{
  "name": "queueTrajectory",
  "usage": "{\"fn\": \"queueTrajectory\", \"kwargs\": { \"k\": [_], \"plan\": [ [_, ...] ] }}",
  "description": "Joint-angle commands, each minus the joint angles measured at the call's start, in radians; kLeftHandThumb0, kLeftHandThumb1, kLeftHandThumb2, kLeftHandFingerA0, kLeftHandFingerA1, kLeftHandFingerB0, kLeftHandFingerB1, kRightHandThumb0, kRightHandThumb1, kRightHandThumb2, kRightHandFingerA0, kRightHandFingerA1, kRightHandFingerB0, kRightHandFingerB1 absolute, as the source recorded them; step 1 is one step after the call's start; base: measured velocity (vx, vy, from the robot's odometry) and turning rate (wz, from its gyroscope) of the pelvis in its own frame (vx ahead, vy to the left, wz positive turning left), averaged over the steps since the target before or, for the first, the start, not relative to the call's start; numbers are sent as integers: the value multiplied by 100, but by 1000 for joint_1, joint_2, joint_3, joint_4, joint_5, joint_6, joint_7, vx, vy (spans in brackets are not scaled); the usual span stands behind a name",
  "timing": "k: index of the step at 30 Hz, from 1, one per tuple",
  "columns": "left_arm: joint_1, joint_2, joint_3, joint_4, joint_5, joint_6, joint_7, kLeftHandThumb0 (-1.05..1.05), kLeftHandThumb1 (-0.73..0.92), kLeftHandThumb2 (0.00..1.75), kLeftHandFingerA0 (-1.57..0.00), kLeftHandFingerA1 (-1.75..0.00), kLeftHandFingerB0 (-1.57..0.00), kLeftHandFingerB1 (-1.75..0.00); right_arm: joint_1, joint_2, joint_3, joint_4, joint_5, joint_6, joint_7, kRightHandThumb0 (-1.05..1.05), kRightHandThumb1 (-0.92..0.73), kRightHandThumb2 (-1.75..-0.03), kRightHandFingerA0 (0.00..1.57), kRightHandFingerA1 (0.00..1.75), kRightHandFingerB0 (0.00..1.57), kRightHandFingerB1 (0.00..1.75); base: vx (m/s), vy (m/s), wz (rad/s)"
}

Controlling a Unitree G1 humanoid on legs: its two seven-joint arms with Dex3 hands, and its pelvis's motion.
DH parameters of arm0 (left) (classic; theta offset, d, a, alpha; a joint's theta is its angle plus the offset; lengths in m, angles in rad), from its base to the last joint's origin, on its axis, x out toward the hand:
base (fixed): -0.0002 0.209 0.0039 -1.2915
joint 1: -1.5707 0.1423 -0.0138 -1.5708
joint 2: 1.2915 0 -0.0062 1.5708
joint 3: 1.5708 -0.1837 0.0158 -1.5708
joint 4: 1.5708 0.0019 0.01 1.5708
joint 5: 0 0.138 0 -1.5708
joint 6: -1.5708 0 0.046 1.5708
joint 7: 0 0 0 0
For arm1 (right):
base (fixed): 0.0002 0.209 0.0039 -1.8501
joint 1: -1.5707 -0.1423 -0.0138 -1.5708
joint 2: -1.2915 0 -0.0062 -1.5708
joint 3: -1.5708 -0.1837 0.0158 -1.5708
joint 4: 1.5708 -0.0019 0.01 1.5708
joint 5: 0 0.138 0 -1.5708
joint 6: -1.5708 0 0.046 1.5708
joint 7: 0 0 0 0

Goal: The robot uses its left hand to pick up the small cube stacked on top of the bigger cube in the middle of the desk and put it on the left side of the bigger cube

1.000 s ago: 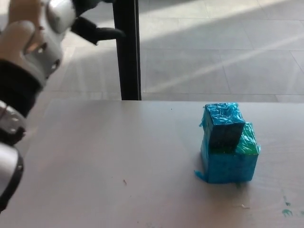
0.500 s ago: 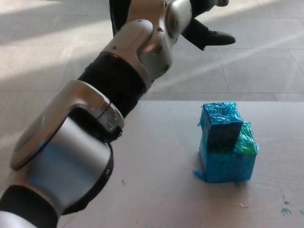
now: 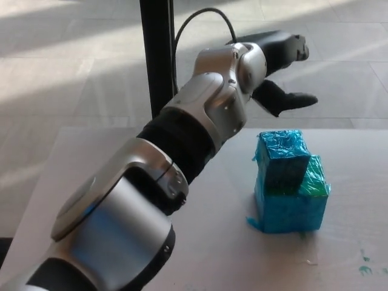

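A small blue cube (image 3: pixel 284 160) wrapped in shiny tape sits on top of a bigger blue cube (image 3: pixel 292 203) at the right middle of the desk (image 3: pixel 206 242). My left arm stretches across the picture from the lower left. Its black left hand (image 3: pixel 280 70) hovers open above and slightly behind the small cube, fingers spread, touching nothing. A gap of air shows between the lowest finger (image 3: pixel 291 100) and the cube's top. My right hand does not show.
A black post (image 3: pixel 157 57) stands behind the desk's far edge. Tiled floor lies beyond. Small green paint marks (image 3: pixel 365 267) dot the desk at the lower right. My silver forearm (image 3: pixel 182 139) covers much of the desk's left half.
My left arm has reached further right and lowered, bringing the open hand closer above the small cube. The cubes have not moved.
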Motion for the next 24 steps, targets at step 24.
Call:
{"fn": "queueTrajectory", "kwargs": {
  "k": [24],
  "plan": [
    [125,-92,75,59,-80,137,-140,-105,71,65,0,-12,0,0,-13,-51,28,-6,-23,-3,-3,-38,-67,-59,56,50,39,33,0,0,0]
  ]
}}
